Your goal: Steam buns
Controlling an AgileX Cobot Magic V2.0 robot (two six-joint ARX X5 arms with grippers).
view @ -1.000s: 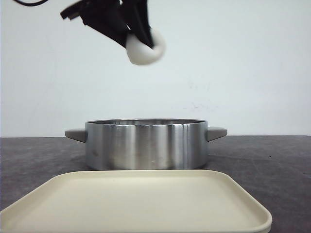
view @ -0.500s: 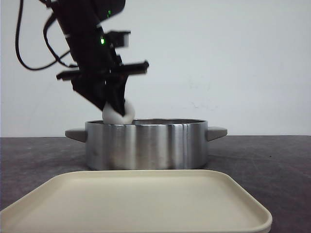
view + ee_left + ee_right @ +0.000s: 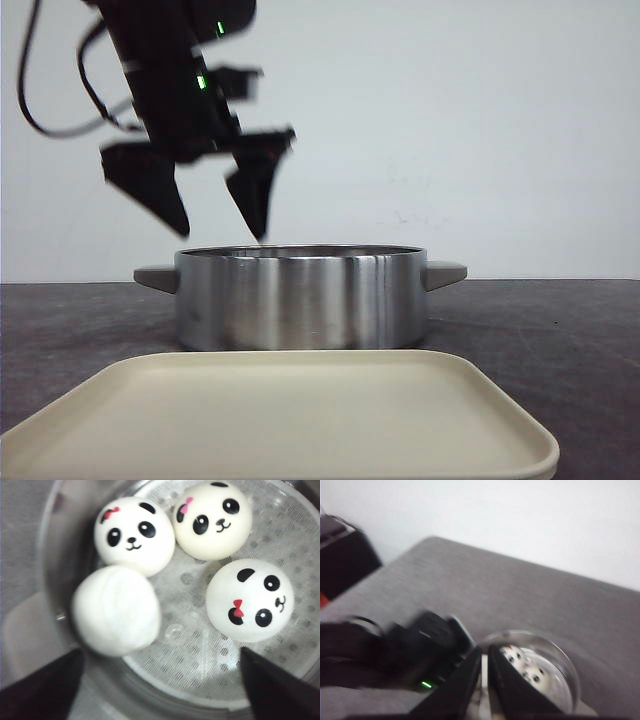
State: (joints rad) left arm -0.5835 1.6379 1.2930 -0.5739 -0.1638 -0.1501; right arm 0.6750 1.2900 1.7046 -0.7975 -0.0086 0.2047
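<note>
- The left gripper [image 3: 215,215] hangs just above the rim of the steel pot [image 3: 300,298], jaws spread wide and holding nothing.
- All four buns [image 3: 180,565] lie on the perforated steamer tray [image 3: 200,655] inside the pot; three show panda faces, and the fourth bun [image 3: 116,611] lies face-down or turned away, touching its neighbour and close to the pot wall.
- The loading step looks finished, so the work in hand is a clean retreat: the left arm does best to rise straight up, fingers kept apart, so neither tip catches the rim or nudges the turned bun.
- The right gripper [image 3: 484,680] looks down at the pot from farther off, its fingers almost together with a narrow gap, gripping nothing.
- The cream tray [image 3: 280,420] in front of the pot carries no buns, so no further pick seems needed.
</note>
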